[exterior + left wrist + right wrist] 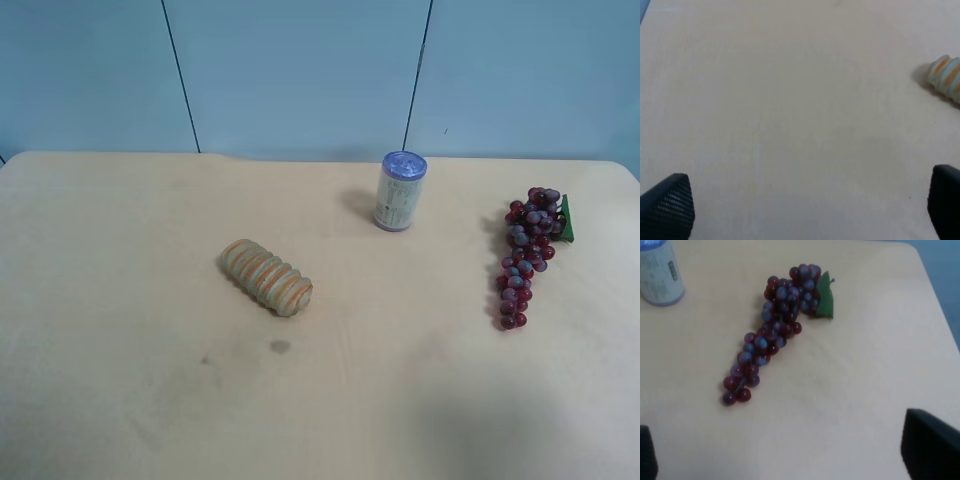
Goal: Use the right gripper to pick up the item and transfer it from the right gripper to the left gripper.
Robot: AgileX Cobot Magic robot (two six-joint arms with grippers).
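Right claw (pixel 785 440) gapes wide and empty, hovering over the desk (pixel 850 390), angled down, short of the grapes (pixel 775 330). They lie flat near the white can (pixel 657 275), not touching it. Nothing's lifted yet, so pickup and handover are both left. Left claw (pixel 807 200) hovers about as high, equally wide, empty.

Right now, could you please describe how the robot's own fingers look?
Only fingertips show. The left gripper has black, wedge-shaped fingers, one with a fine dotted texture. The right gripper has plain black fingers. No arms, cables or markings are visible.
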